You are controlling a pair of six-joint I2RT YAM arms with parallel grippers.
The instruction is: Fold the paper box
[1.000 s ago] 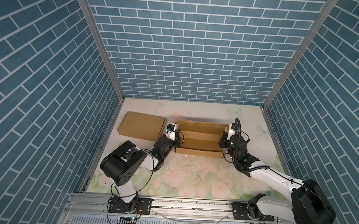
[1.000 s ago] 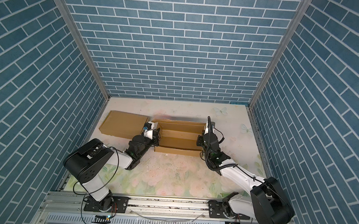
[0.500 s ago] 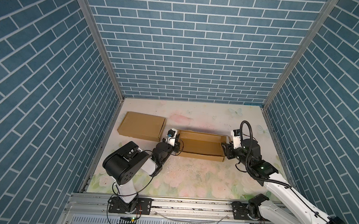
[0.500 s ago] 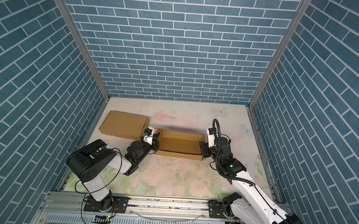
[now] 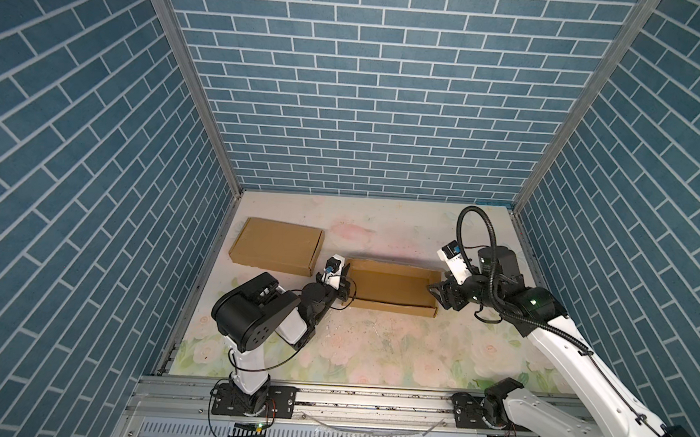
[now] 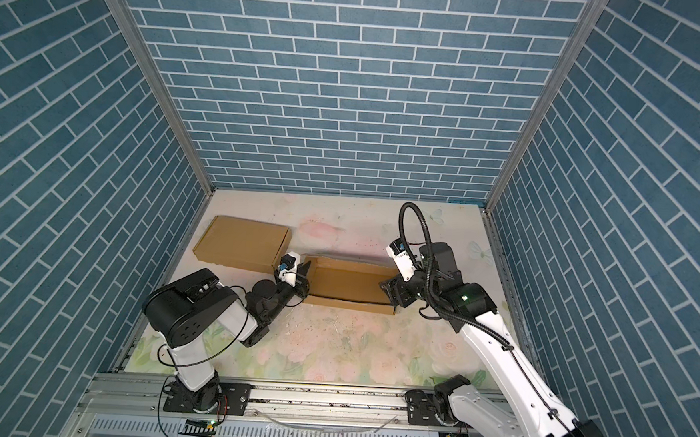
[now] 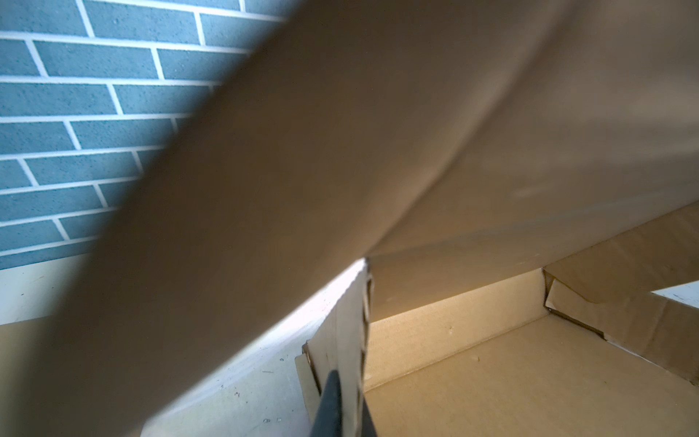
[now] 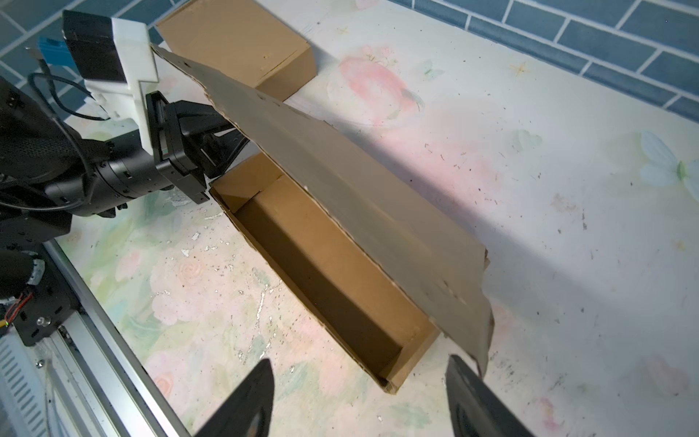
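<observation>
Overhead, in both top views, the box [image 5: 390, 286] [image 6: 348, 286] lies at the middle of the tabletop [image 5: 374, 346], its long sides running from 9 to 3 o'clock. The left hand [image 5: 346, 289] [image 6: 305, 282] is at its 9 o'clock end and the right hand [image 5: 439, 293] [image 6: 391, 293] at its 3 o'clock end. A closed box [image 5: 276, 246] [image 6: 242, 244] lies at 10 o'clock from it, near but apart.

Next, the left wrist view: the lid [image 7: 302, 170] slants across most of the picture, over the box's inside. The left hand is pressed together on the box's end wall [image 7: 348, 340], with one dark finger [image 7: 331, 401] against the outside of it.

Lastly, the right wrist view: the right hand [image 8: 359, 361] is spread wide and holds nothing, and the box's [image 8: 329, 265] near end is just ahead of it. One finger [image 8: 469, 393] is just beside the lid's [image 8: 340, 181] near corner; whether they touch I cannot tell. The lid hangs tilted over the box, half shut. The left hand [image 8: 212, 151] is at the far end, and the closed box [image 8: 234, 41] lies beyond it.
</observation>
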